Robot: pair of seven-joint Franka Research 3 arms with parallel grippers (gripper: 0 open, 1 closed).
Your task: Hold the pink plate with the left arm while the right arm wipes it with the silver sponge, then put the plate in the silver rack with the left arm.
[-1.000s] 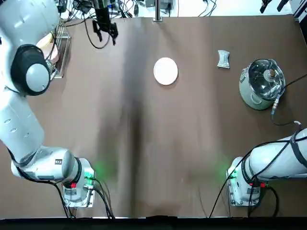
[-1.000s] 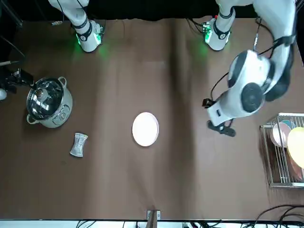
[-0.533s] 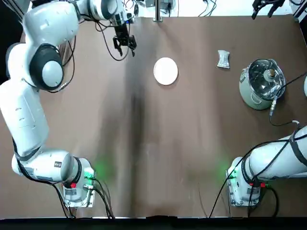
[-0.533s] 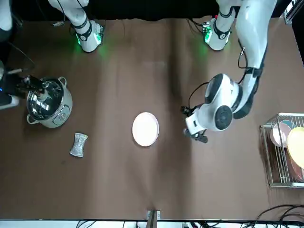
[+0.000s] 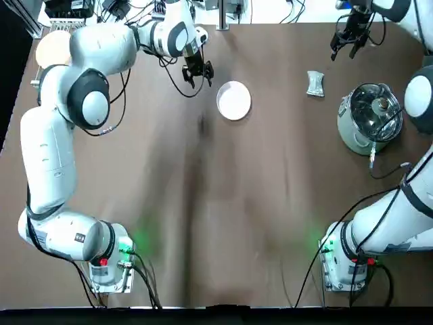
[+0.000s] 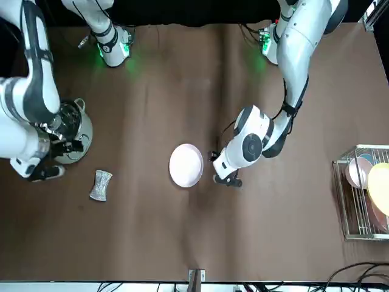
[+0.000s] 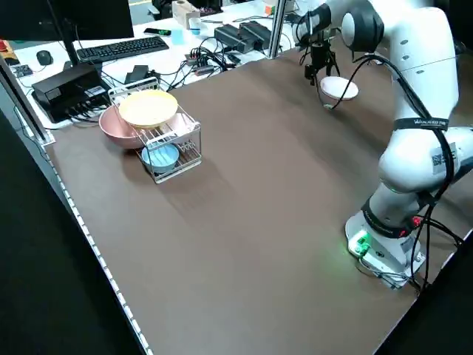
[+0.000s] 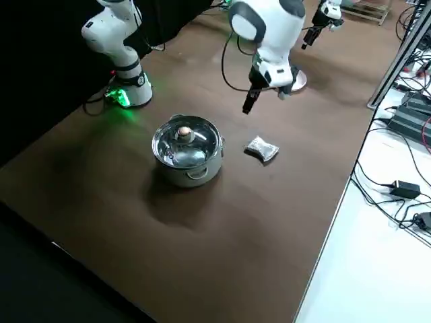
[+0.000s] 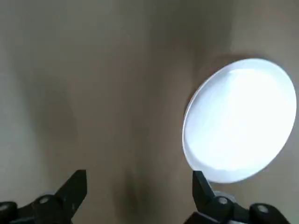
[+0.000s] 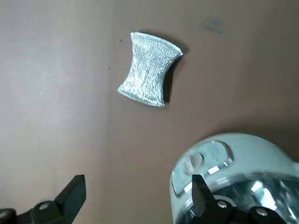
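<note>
The wide-open, empty left black two-finger end effector [image 9: 140, 196] has moved in just left of the pale pink round plate [image 5: 234, 101], ready for grasping. The right one [image 10: 140, 198], also spread and empty, now nears the silver metallic sponge [image 10: 149, 70], right of the plate.

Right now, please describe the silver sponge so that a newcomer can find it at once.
On the brown table, find the big lidded pot. Toward the plate from it lies the sponge. It is small, silver and shiny, narrower at its middle, unlike the round plate and pot.
</note>
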